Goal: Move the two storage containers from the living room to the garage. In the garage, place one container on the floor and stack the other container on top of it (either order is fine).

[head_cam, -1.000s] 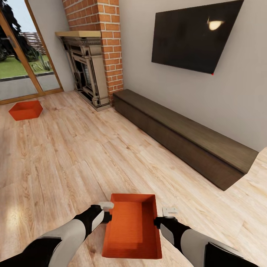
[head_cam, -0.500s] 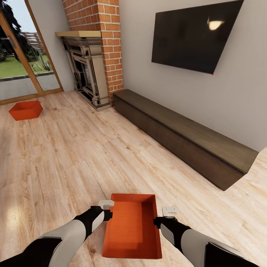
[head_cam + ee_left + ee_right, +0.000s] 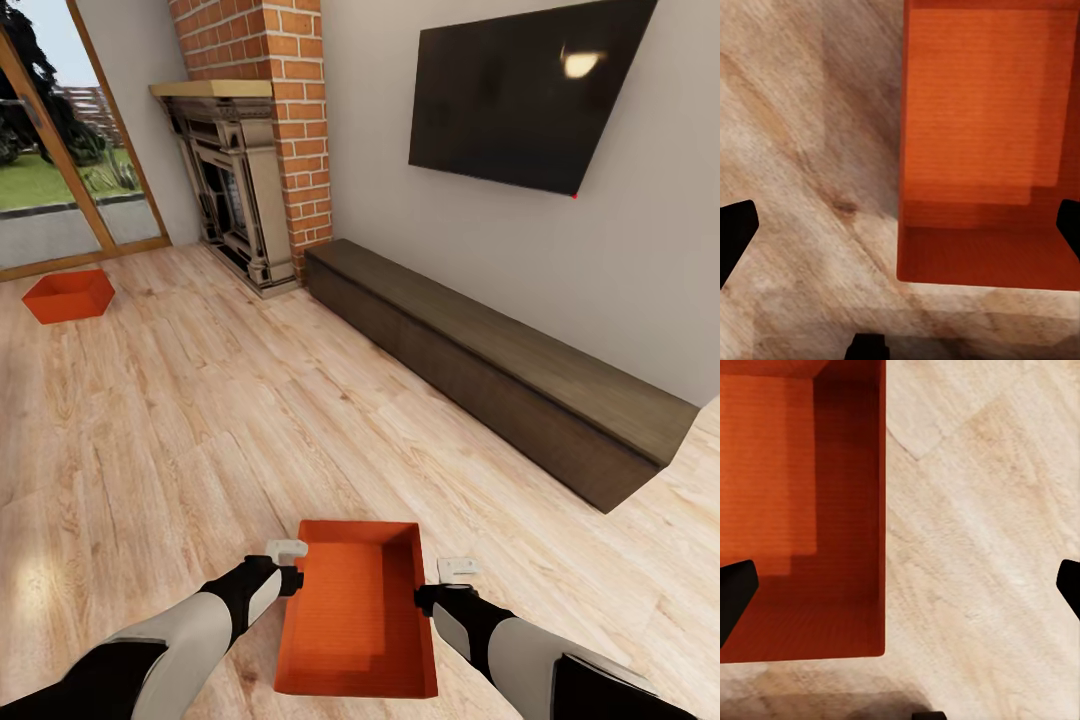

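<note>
Head view: near orange-red ribbed plastic bin (image 3: 356,620) on light wood plank floor (image 3: 180,420), between both grippers; twin bin (image 3: 70,296) by glass doors.

Left wrist: left gripper (image 3: 900,225) spread, straddling a wall.

Right wrist: right gripper (image 3: 900,585) likewise. Uneven closing could tip it.

Domestic living room; light wood plank floor (image 3: 200,420) beneath both sets of jaws; brick fireplace (image 3: 250,150) with mantel ahead of them; black wall TV (image 3: 530,95) above a long dark bench (image 3: 500,370); glass doors (image 3: 60,150) showing a garden.
</note>
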Available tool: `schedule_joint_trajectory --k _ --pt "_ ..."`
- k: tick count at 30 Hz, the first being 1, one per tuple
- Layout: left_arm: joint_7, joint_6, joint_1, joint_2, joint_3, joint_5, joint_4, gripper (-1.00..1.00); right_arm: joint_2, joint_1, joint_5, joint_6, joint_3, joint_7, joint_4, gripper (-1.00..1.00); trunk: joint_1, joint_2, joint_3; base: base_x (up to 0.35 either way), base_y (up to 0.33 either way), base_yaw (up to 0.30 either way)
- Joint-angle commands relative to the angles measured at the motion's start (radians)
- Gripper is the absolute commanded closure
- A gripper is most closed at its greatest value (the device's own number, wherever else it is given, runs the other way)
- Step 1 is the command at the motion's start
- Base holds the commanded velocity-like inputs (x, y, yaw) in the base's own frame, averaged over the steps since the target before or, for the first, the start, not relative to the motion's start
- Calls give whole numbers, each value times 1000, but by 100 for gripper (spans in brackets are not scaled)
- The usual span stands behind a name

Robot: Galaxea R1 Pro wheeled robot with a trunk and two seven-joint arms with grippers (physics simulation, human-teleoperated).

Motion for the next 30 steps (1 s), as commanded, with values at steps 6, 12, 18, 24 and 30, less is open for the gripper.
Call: schedule_joint_trajectory --k 6,12,18,24,30 --pt "3 7 0 -2 2 1 -2 -100 0 -1 -2 5 8 -6 -2 -100 23 -43 -20 0 0 0" --pt "4 6 0 -2 2 2 -2 -100 1 -1 -2 4 9 -6 -2 -100 46 -85 -38 0 0 0" --pt "5 5 0 -1 2 0 -2 -100 1 -1 -3 -14 7 -6 -2 -100 69 -127 -57 0 0 0" --pt "5 5 0 -2 2 -1 -3 -100 0 -1 -4 -20 8 -6 -2 -100 92 -169 -76 0 0 0" --pt "5 5 0 -2 2 -1 -3 -100 0 -1 -4 -20 8 -6 -2 -100 115 -211 -95 0 0 0"
